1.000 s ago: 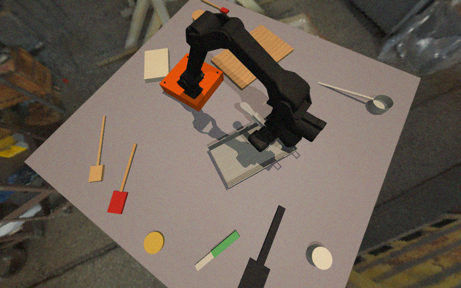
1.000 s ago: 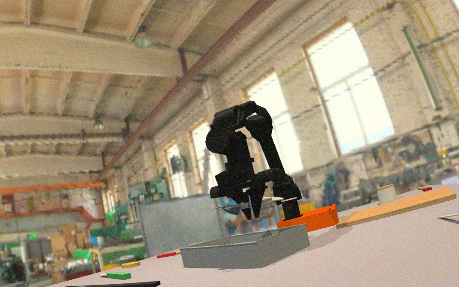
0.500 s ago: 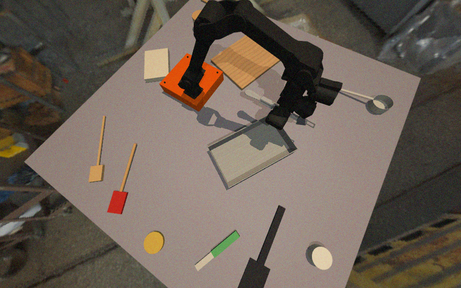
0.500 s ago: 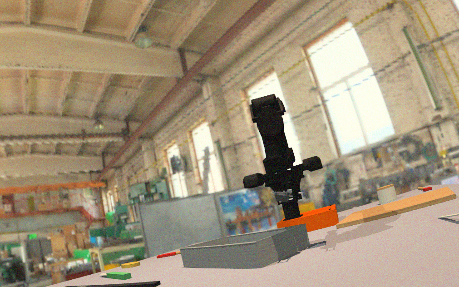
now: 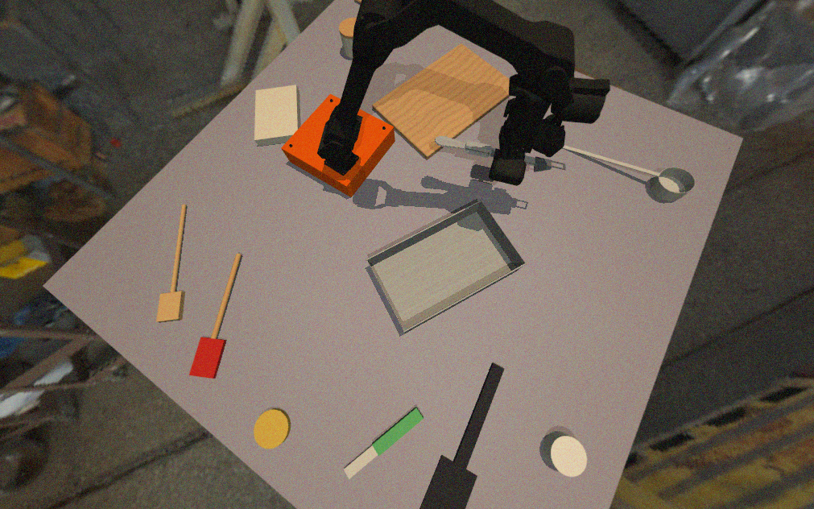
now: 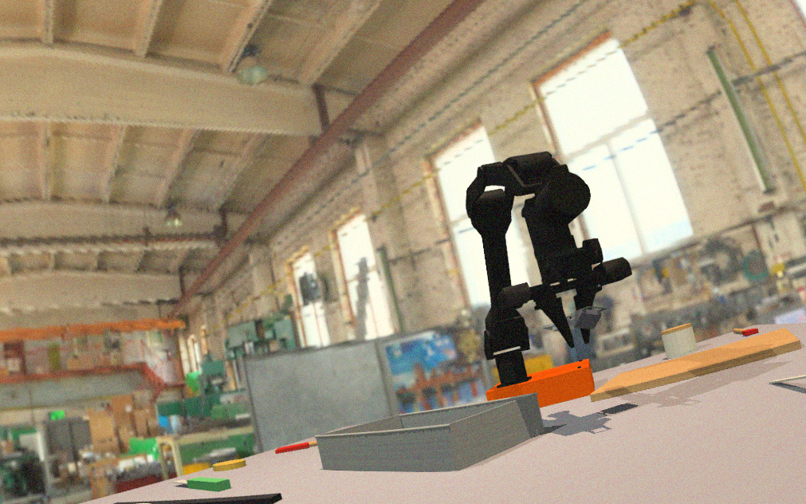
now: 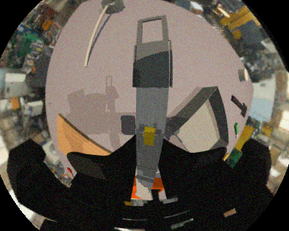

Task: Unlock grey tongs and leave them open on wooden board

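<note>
My gripper (image 6: 578, 344) (image 7: 145, 135) is shut on the grey tongs (image 5: 447, 142) (image 6: 587, 317) (image 7: 151, 100) and holds them roughly level above the table. Their arms look closed; the end loop and dark hinge part point away from the robot base, and the pale tips point toward it. In the top view the fingers are hidden behind the wrist, and the tips overlap the near corner of the wooden board (image 5: 408, 125) (image 6: 700, 360) (image 7: 72, 139). The empty roasting tin (image 5: 505, 237) (image 6: 387, 450) (image 7: 222, 118) stands on the table.
The orange base block (image 5: 369, 144) (image 6: 549, 384) sits beside the board. A cream block (image 5: 275, 113) and a canister (image 5: 348, 41) (image 6: 679, 343) stand nearby. A long-handled ladle (image 5: 618, 162) lies to the right. Two spatulas, a yellow disc (image 5: 271, 428) and a black tool (image 5: 481, 411) lie farther off.
</note>
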Available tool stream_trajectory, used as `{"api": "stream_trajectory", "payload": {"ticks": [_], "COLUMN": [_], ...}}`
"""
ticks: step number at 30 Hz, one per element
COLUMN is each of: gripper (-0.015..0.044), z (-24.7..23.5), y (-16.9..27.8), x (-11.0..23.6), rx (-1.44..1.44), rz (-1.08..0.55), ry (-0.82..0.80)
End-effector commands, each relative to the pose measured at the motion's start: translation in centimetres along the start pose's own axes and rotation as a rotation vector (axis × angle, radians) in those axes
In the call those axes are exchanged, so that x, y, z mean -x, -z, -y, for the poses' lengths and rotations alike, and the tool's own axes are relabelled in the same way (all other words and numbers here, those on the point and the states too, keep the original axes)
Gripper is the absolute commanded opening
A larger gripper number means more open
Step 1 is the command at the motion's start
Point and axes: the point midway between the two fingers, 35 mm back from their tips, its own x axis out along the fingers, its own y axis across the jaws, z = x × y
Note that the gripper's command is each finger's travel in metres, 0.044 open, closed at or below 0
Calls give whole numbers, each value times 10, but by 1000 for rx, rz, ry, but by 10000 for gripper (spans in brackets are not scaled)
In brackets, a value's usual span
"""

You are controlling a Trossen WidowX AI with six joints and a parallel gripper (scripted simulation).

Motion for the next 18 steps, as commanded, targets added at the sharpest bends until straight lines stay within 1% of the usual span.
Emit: {"api": "stream_trajectory", "payload": {"ticks": [1, 7, 18], "gripper": [-150, -150, -150], "z": [-21, -33, -99], "y": [4, 7, 30], "x": [2, 2, 2], "rx": [69, 104, 310], "rz": [1, 0, -2], "ry": [2, 1, -7]}}
